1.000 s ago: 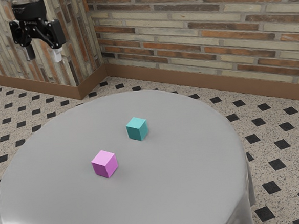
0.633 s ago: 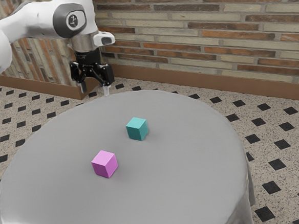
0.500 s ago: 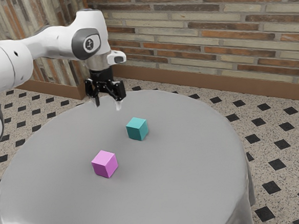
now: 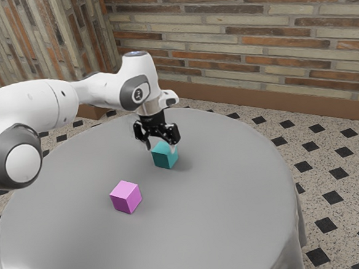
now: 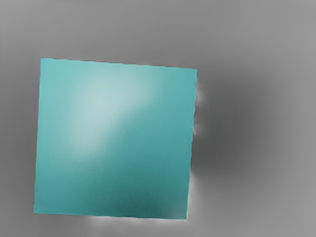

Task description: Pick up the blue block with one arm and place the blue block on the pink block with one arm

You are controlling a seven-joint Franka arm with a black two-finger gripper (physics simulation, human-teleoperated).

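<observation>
Table: round, grey, glossy. Bears both blocks.

Arm: white, one only. Enters from the exterior view's left and bends down over the table's far half.

Gripper: black, pointing down, fingers spread apart with nothing held. It hovers just above the blue block, with its tips about level with the block's top.

Blue block: teal cube resting flat on the table, not yet lifted. It lies directly beneath the gripper. In the wrist view its top face sits squarely under the hand, turned only slightly off square. As a cube it has no long axis, so either pair of side faces would serve. Judgement: the coming move is a short straight descent so the fingers straddle the cube, then a close.

Pink block: magenta cube, flat on the table, top bare. It stands apart from the blue block, toward the exterior view's left and nearer that camera. This is the destination.
</observation>
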